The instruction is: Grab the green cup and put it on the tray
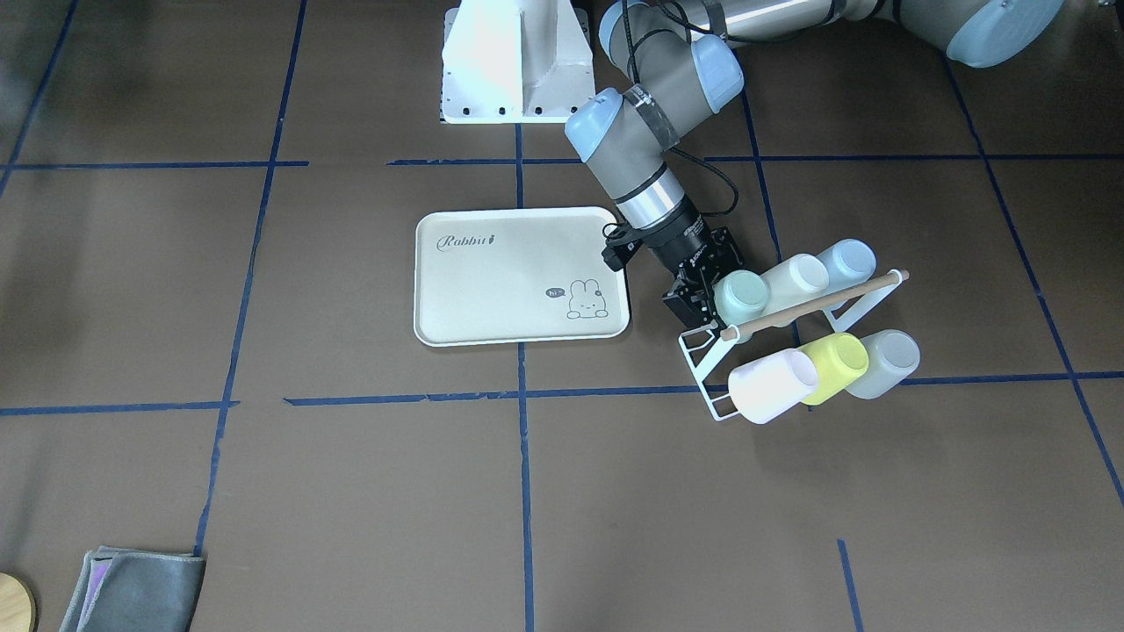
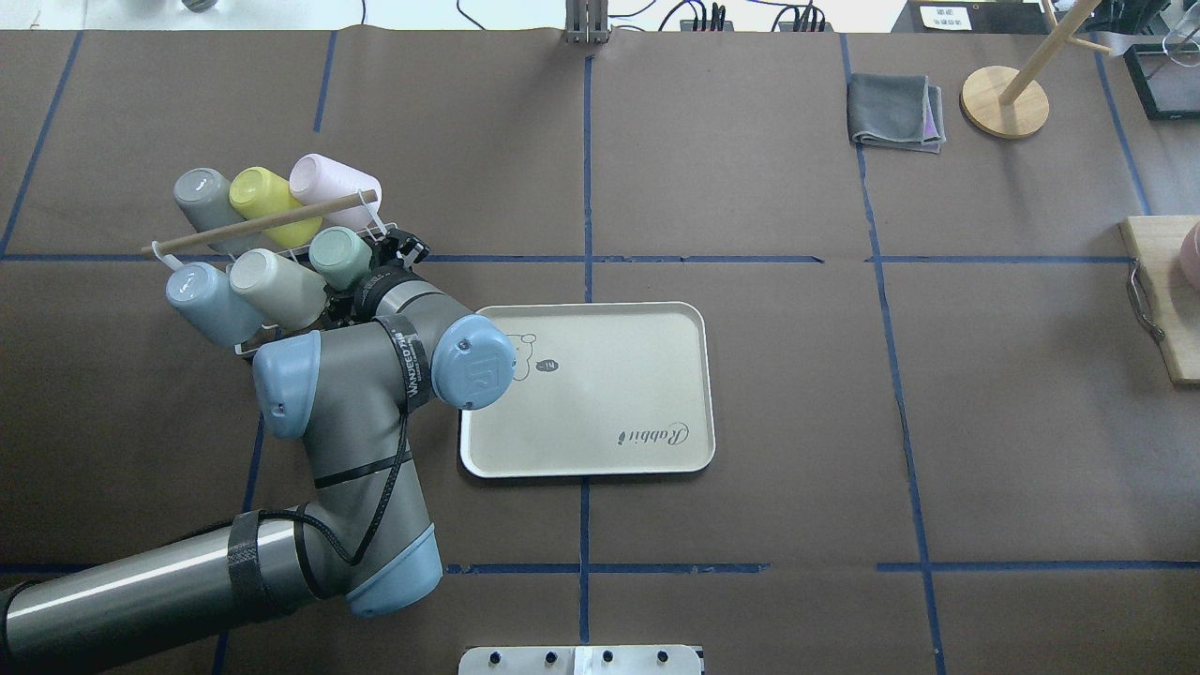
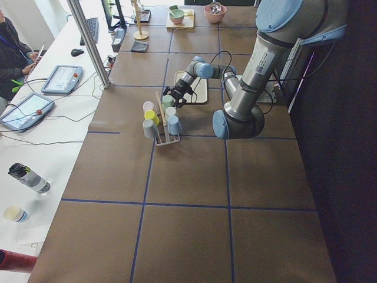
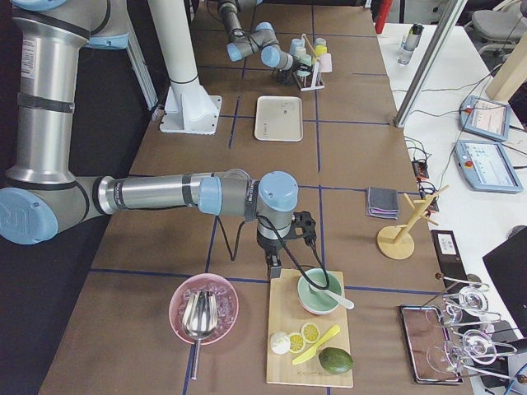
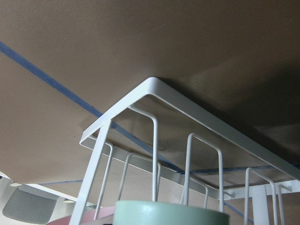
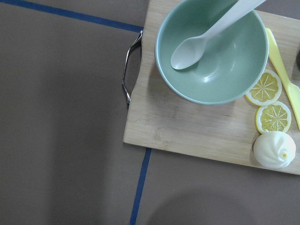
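The green cup (image 1: 742, 297) is a pale mint tumbler turned upside down at the tray-side end of the back row of a white wire rack (image 1: 702, 360). It also shows in the overhead view (image 2: 339, 256), and its edge shows at the bottom of the left wrist view (image 5: 168, 213). My left gripper (image 1: 702, 294) is right up against the cup at rack height. Its fingers are mostly hidden, but they are partly open; I cannot tell if they are closing. The cream Rabbit tray (image 1: 492, 263) lies flat and bare just beside the rack. My right gripper (image 4: 276, 263) hangs far off, and it is wide open.
On the rack are also a beige cup (image 1: 795, 279), a pale blue cup (image 1: 847, 261), a pink-white cup (image 1: 773, 384), a yellow-green cup (image 1: 834, 367) and a grey cup (image 1: 887, 362). A folded grey cloth (image 2: 895, 112) and a wooden stand (image 2: 1003, 101) sit far right. Below the right wrist a cutting board (image 6: 187, 126) bears a green bowl (image 6: 213, 51).
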Motion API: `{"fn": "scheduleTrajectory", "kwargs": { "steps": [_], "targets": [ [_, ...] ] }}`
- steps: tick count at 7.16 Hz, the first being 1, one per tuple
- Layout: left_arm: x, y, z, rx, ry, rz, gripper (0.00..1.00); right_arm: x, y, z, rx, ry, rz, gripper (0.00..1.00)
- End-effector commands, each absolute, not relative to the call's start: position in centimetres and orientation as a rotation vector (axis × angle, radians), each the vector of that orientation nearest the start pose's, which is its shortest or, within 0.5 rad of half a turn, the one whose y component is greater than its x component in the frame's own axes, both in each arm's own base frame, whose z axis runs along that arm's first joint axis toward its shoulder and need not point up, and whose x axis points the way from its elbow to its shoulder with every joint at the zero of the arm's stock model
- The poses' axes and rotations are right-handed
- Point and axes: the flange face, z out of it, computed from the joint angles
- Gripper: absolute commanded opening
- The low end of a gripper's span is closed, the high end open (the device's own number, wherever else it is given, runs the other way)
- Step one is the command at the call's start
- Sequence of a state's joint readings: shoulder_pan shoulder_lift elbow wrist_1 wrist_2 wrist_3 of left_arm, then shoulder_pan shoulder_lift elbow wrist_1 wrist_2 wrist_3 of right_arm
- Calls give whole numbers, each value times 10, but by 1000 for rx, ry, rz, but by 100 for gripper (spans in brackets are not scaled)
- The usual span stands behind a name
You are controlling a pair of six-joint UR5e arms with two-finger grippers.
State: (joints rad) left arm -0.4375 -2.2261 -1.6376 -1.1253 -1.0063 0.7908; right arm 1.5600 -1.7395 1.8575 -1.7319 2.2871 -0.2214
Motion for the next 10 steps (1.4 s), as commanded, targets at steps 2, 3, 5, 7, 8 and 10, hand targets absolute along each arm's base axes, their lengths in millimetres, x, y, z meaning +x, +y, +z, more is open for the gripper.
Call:
{"fn": "scheduleTrajectory", "kwargs": {
  "steps": [2, 3, 5, 7, 8, 10],
  "targets": [
    [486, -438, 282, 479, -577, 1769, 65, 64, -415, 614, 36, -716, -207, 100],
    [469, -434, 265, 502, -579, 1774, 65, 63, -415, 613, 37, -718, -207, 100],
    [421, -413, 213, 616, -541, 1730, 65, 63, -416, 613, 37, -718, -207, 100],
    [368, -405, 175, 750, -356, 1607, 65, 63, -416, 613, 37, -718, -207, 100],
    [352, -398, 163, 799, -242, 1508, 64, 64, -417, 613, 38, -716, -206, 100],
    [351, -390, 137, 966, 27, 1242, 62, 64, -418, 612, 40, -714, -206, 100]
  ]
}}
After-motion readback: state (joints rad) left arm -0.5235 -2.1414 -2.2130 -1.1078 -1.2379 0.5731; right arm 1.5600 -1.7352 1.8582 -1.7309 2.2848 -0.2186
